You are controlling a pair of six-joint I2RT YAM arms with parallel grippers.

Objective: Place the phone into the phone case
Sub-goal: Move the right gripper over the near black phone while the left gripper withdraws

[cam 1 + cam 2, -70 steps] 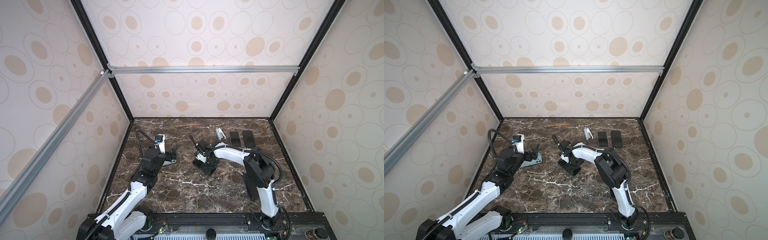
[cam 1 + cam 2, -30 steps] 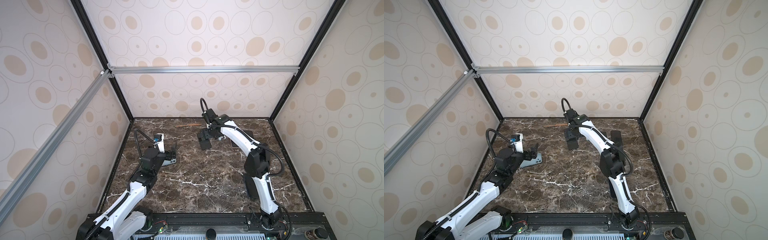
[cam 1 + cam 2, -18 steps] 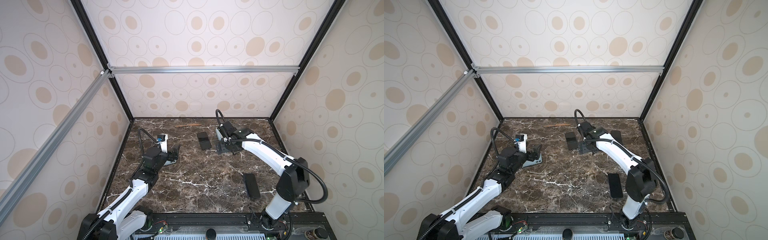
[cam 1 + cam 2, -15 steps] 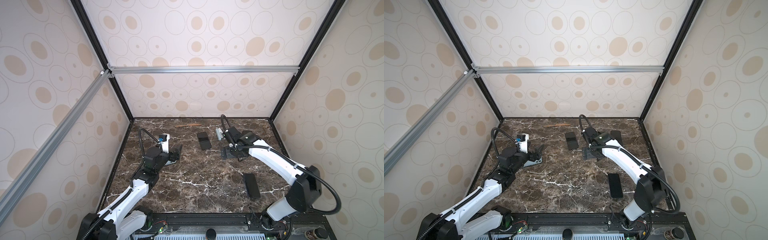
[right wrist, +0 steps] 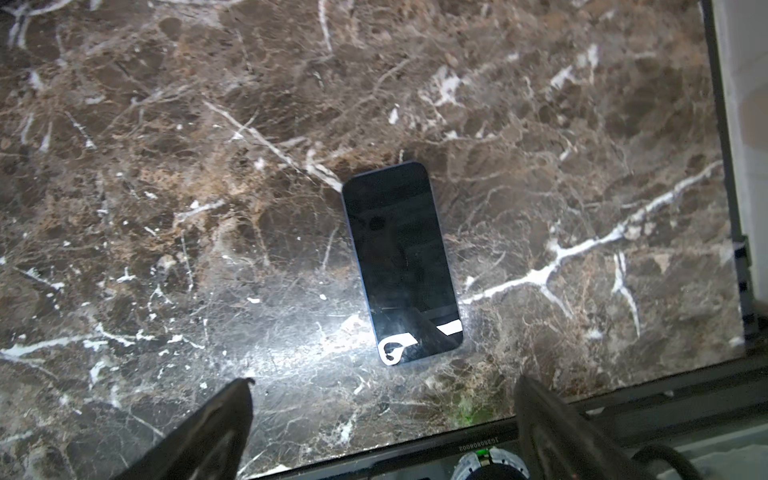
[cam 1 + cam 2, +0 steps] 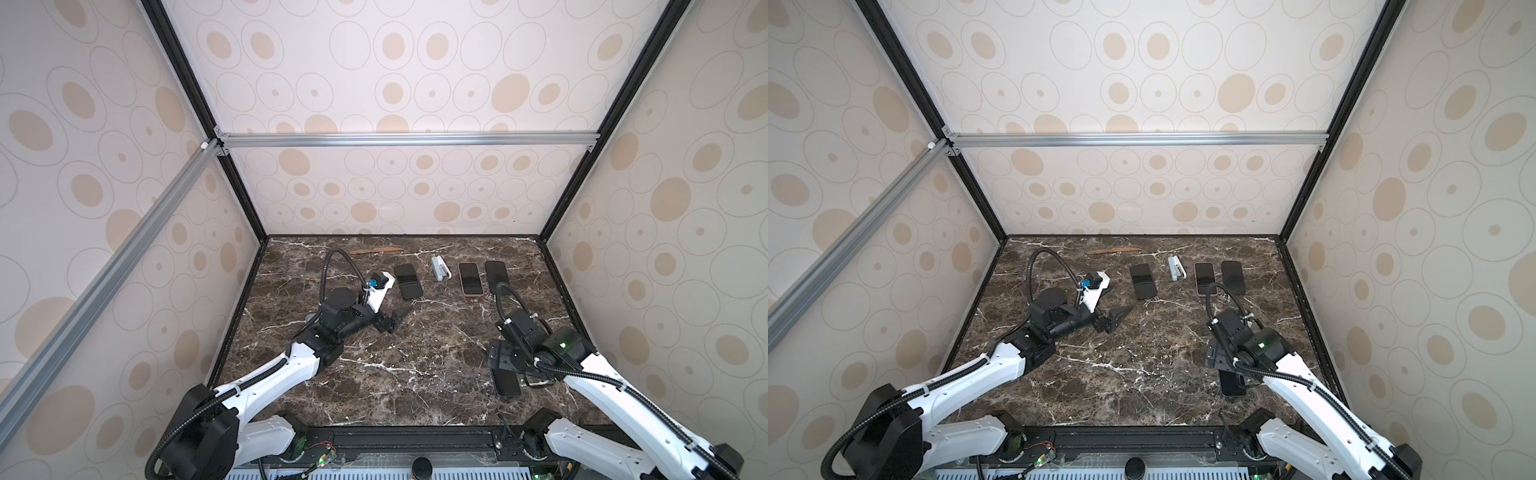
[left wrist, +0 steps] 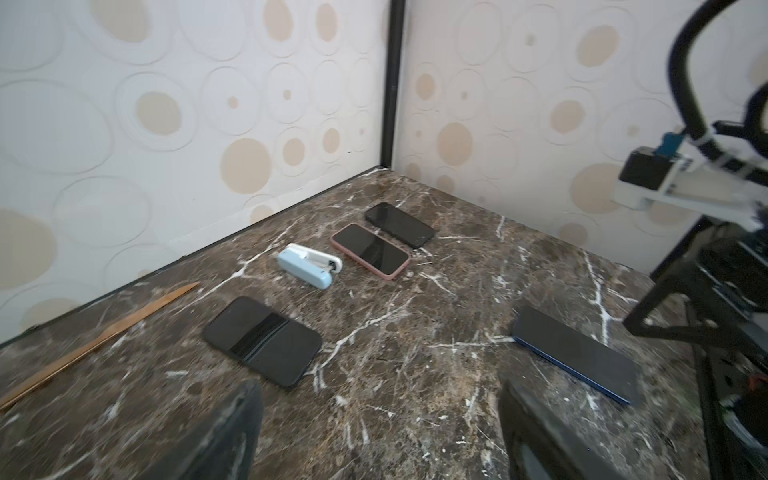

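Observation:
The phone (image 5: 401, 262), dark with a blue edge, lies flat near the table's front right (image 6: 506, 381) (image 6: 1232, 384) and shows in the left wrist view too (image 7: 575, 359). My right gripper (image 5: 384, 415) hovers open well above it, holding nothing. A black phone lies at the back middle. My left gripper (image 6: 397, 322) (image 6: 1117, 318) (image 7: 382, 436) is open and empty, high over the marble, short of the black phone.
At the back lie a pink-cased phone (image 6: 470, 278), a black phone (image 6: 497, 272), a pale blue stapler-like device (image 6: 439, 268) and a wooden stick (image 6: 376, 250). Walls enclose the table's back and both sides; a black rail (image 5: 457, 449) runs along the front edge.
My right arm left a black phone lying at the back middle and swung to the front right, over the blue-edged phone. My left gripper moved a little toward the centre.

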